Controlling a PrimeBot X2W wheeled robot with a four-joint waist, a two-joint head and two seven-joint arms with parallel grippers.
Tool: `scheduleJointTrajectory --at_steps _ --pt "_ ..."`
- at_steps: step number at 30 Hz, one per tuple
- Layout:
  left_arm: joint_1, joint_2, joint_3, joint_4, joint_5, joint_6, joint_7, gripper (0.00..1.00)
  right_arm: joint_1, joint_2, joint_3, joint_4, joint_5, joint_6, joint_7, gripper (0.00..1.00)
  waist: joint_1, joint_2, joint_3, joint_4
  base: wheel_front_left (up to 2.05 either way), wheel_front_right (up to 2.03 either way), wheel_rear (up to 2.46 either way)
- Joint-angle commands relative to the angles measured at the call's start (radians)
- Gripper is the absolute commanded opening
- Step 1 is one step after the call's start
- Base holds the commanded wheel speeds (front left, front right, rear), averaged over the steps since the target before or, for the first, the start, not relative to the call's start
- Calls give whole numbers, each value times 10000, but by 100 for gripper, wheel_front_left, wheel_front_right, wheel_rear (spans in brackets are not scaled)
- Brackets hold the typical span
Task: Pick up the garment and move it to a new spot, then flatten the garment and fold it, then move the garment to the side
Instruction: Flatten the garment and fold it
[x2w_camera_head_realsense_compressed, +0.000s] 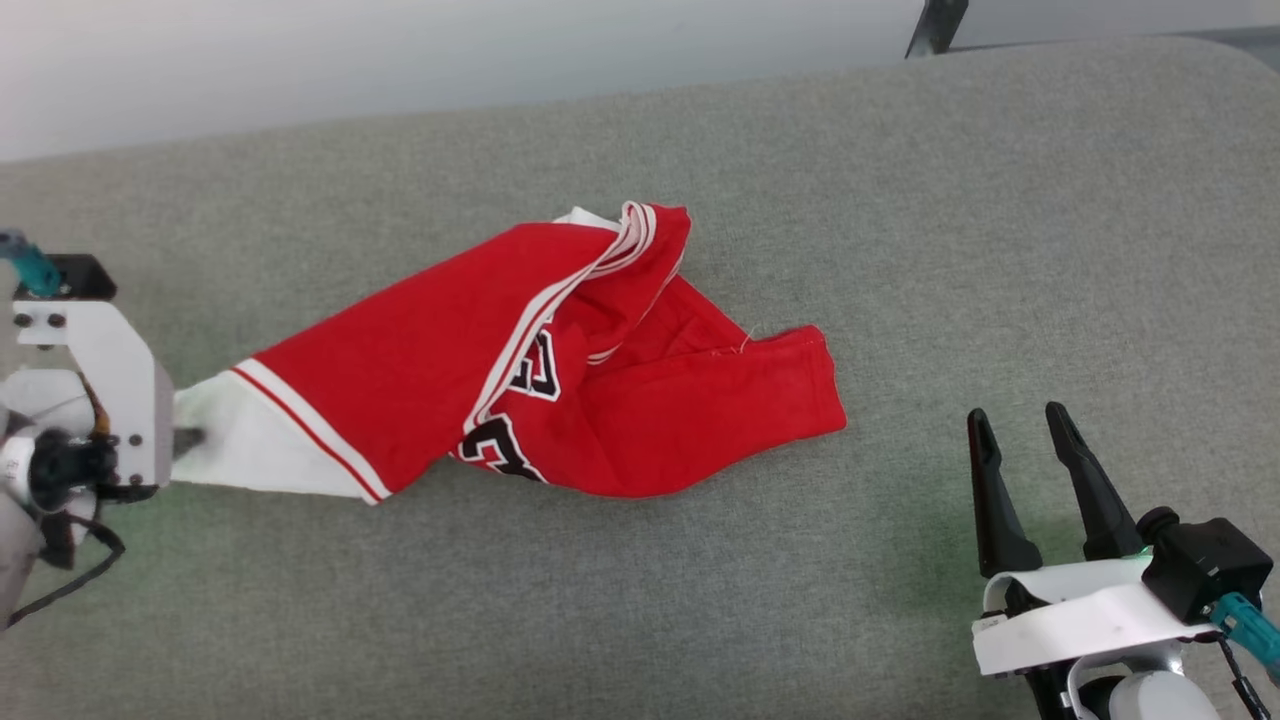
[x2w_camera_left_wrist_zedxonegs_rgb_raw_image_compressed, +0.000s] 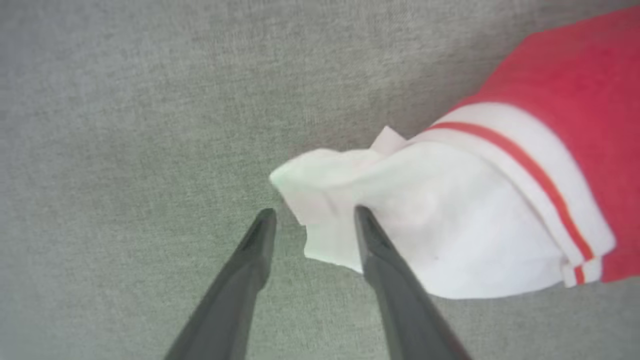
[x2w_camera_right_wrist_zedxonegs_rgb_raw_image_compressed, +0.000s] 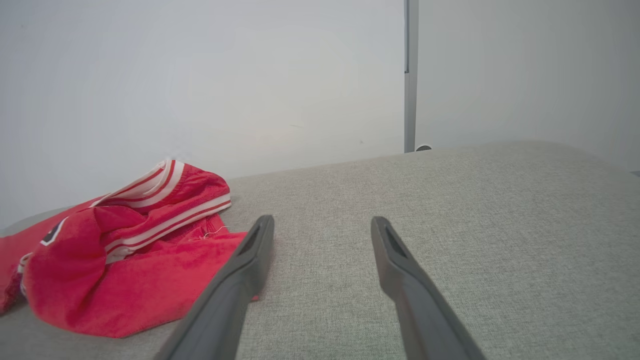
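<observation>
The garment (x2w_camera_head_realsense_compressed: 420, 370), a red T-shirt with white sleeves, lies crumpled on the grey fabric surface (x2w_camera_head_realsense_compressed: 950, 200), drawn out toward the left. Its white sleeve (x2w_camera_left_wrist_zedxonegs_rgb_raw_image_compressed: 450, 220) reaches my left gripper (x2w_camera_head_realsense_compressed: 185, 440). In the left wrist view, the left gripper (x2w_camera_left_wrist_zedxonegs_rgb_raw_image_compressed: 314, 214) is open, its fingers apart, and the sleeve's bunched edge lies between the tips, against the right finger. My right gripper (x2w_camera_head_realsense_compressed: 1018, 412) stands open to the right of the garment's red hem, with nothing between its fingers. In the right wrist view the garment (x2w_camera_right_wrist_zedxonegs_rgb_raw_image_compressed: 125, 280) lies left of the open right gripper (x2w_camera_right_wrist_zedxonegs_rgb_raw_image_compressed: 322, 220).
The grey padded surface runs back to a pale wall (x2w_camera_head_realsense_compressed: 400, 60). A dark metal post (x2w_camera_head_realsense_compressed: 935, 25) stands behind its far right edge. Bare fabric stretches in front of and to the right of the garment.
</observation>
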Motion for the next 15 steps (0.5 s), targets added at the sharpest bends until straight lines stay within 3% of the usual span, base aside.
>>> scheduleJointTrajectory --at_steps 1,9,15 --pt "-15 -48 39 0 41 -85 -187 100 141 17 -1 14 -33 -14 -48 100 0 0 -157 96 0 0 0" --pt "532 -325 439 -533 -121 -462 -2188 100 448 17 20 196 -370 -13 -48 100 0 0 -927 569 0 0 0" --pt "1880 -626 649 -1551 -192 -221 -4041 100 790 15 20 281 -548 -14 -24 100 0 0 -1460 1032 0 0 0"
